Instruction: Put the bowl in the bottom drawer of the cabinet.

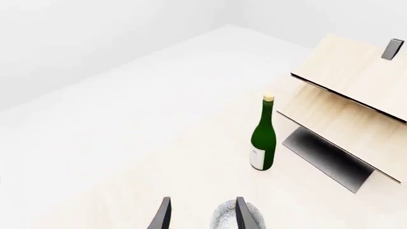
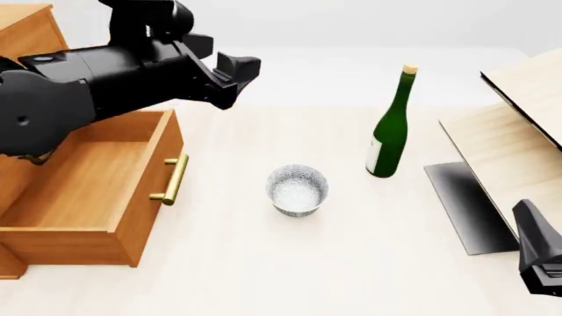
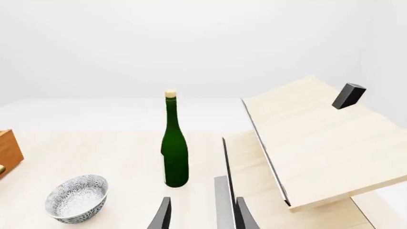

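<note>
On the table (image 2: 263, 276): bowl, bottle, cabinet and a pale wood shelf.
Bowl (image 2: 297, 189): small, round, white with tiny blue-grey specks. Sits upright near the middle of the table, nothing inside. Right of the drawer and apart from it. Left of the bottle and a bit nearer. Not touched by any gripper.
Bottom drawer (image 2: 92, 191): orange-brown wood, pulled out wide open, nothing in it. Brass bar handle (image 2: 171, 179) on its front, facing the bowl.
Cabinet (image 2: 26, 33): orange-brown wood, at the far left, partly hidden behind the left arm.
Bottle (image 2: 391, 125): tall, green, pale cork on top, white label low down. Stands upright, right of the bowl, near the pale shelf but not touching it.
Pale wood shelf (image 2: 518, 138): at the right side, slanted light boards with a dark panel (image 2: 465, 207) under them.
Left gripper (image 1: 202, 214): up in the air, over the far end of the drawer and left of the bowl. Fingers apart with a gap between them, holding nothing. Bowl seen just past one finger in the left wrist view, not between the two.
Right gripper (image 3: 202, 214): low at the near right corner, close by the pale shelf. Fingers apart, holding nothing. Well apart from the bowl.
</note>
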{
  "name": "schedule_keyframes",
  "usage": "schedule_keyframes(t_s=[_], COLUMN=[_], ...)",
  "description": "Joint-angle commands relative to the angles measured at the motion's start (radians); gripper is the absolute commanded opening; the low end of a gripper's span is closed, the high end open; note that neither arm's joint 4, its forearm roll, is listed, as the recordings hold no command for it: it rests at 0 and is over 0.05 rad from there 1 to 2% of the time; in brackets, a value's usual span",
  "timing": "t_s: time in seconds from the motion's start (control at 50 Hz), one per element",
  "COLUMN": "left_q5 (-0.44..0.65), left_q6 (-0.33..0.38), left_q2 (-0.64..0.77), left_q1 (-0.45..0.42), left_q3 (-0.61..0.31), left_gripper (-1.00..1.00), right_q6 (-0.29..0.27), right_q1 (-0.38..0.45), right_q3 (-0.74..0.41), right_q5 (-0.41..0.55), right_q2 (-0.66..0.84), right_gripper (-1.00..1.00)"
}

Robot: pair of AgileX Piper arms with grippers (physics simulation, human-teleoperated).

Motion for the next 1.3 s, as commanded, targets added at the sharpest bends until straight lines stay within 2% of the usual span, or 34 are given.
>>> schedule_keyframes(t_s=[0.02,0.28,0.62,1.3], left_q5=[0.119,0.220,0.290,0.342], left_q6=[-0.002,-0.005,-0.038,-0.086], left_q2=[0.079,0.158,0.221,0.353], left_q1=[-0.008,-0.026,-0.056,-0.111], left_q3=[-0.111,-0.205,-0.257,-0.347], left_gripper=[1.00,1.00,1.00,1.00], right_q6=[0.000,0.000,0.000,0.000], right_q1=[0.000,0.000,0.000,0.000], right_q3=[0.000,0.000,0.000,0.000], right_q5=[0.000,0.000,0.000,0.000], right_q2=[0.000,0.000,0.000,0.000], right_gripper=[1.00,1.00,1.00,1.00])
